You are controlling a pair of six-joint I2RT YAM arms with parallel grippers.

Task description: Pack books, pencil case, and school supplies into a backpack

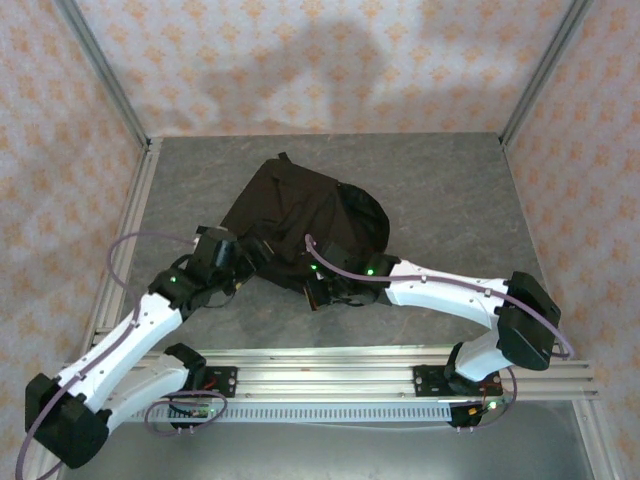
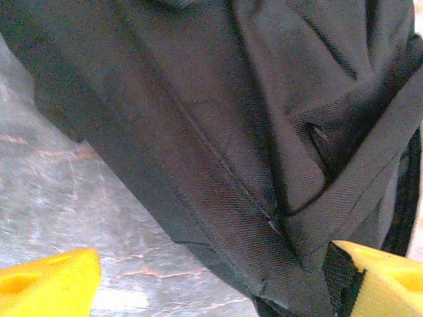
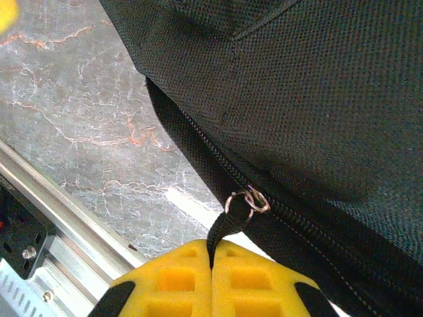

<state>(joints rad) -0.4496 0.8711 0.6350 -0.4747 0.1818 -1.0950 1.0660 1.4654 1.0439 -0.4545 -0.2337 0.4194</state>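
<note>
On the middle of the grey marbled tabletop, the black backpack lies slumped, its cloth folded over itself so that whatever it holds is hidden. The left pincer sits at the bag's 8 o'clock edge, its yellow fingers spread wide with a fold of fabric between them and no firm hold visible. At 6 o'clock, the right pincer is pressed fully together on the black zip pull, whose metal ring meets a zip line running off toward 4 o'clock. From overhead, both pincers' tips blur into the dark cloth.
</note>
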